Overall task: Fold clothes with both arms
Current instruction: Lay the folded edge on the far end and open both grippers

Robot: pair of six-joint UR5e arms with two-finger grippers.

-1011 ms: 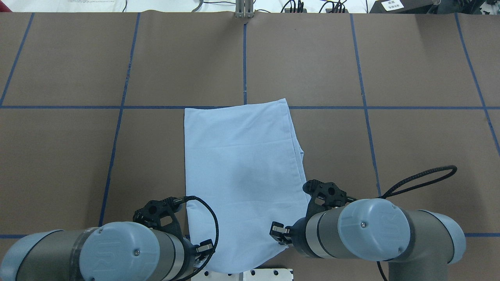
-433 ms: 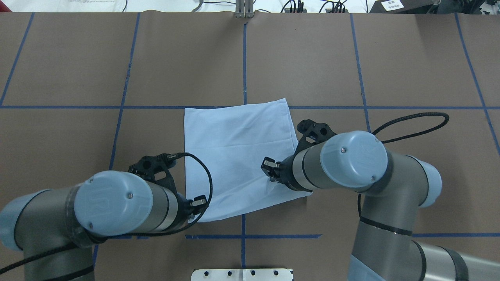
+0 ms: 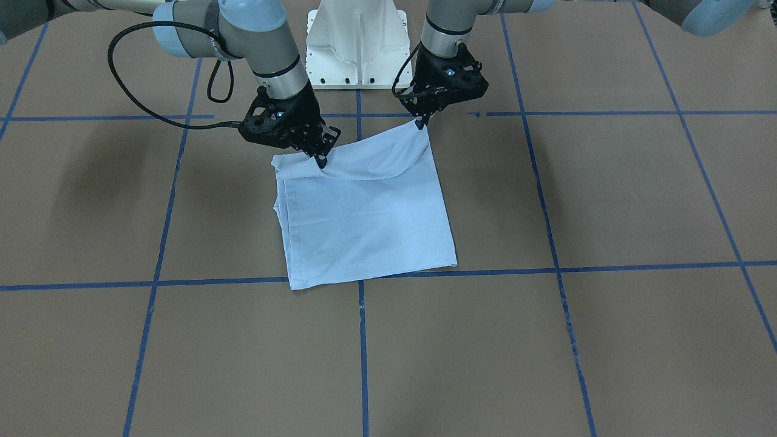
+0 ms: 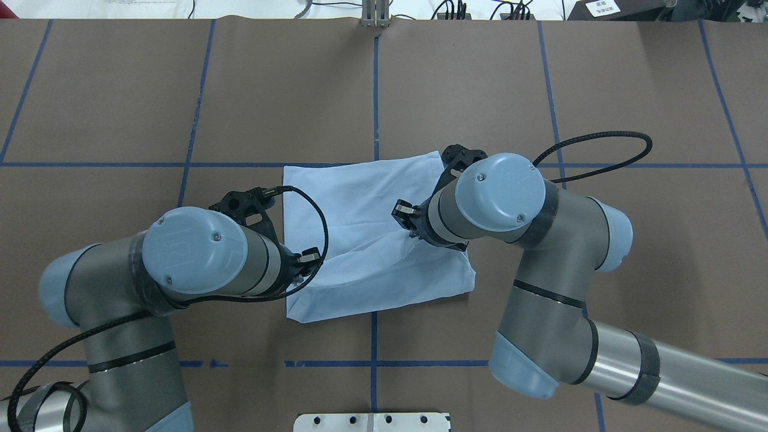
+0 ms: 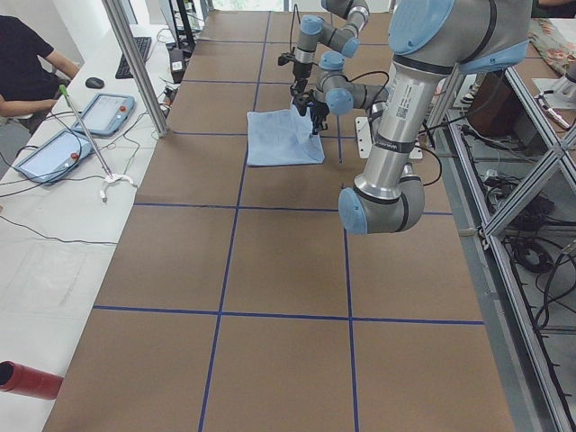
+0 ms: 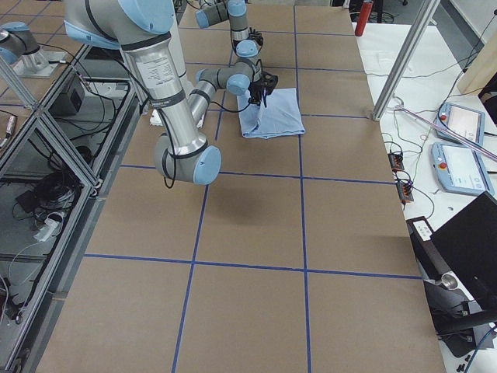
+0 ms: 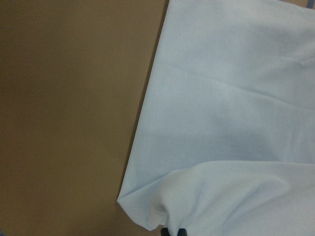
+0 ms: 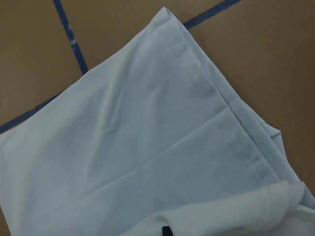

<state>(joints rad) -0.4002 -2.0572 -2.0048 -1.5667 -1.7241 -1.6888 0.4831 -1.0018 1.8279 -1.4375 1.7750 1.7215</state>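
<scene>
Slack is the main worry here. A pale blue cotton T-shirt (image 3: pixel 364 224), already folded into a broad four-sided panel, lies toward the robot-side edge of the brown paper-covered worktop (image 3: pixel 546 340), about midway between its left and right ends, with its far hem along a blue tape line (image 3: pixel 546 267). The black two-fingered left gripper (image 3: pixel 419 123) is clenched on the shirt's near corner, lifted clear of the worktop. The black two-fingered right gripper (image 3: pixel 321 160) is likewise clamped on the near edge, but lower and somewhat inboard, so the corner beyond it juts out free.

Between the two pinches the raised edge sags in a curve instead of running taut. If the flap is laid toward the far hem like this, the belly would likely touch first and set a crease. The unheld corner could curl under. Uneven heights may skew the fold. With several layers pinched, an inner one might slip out.
</scene>
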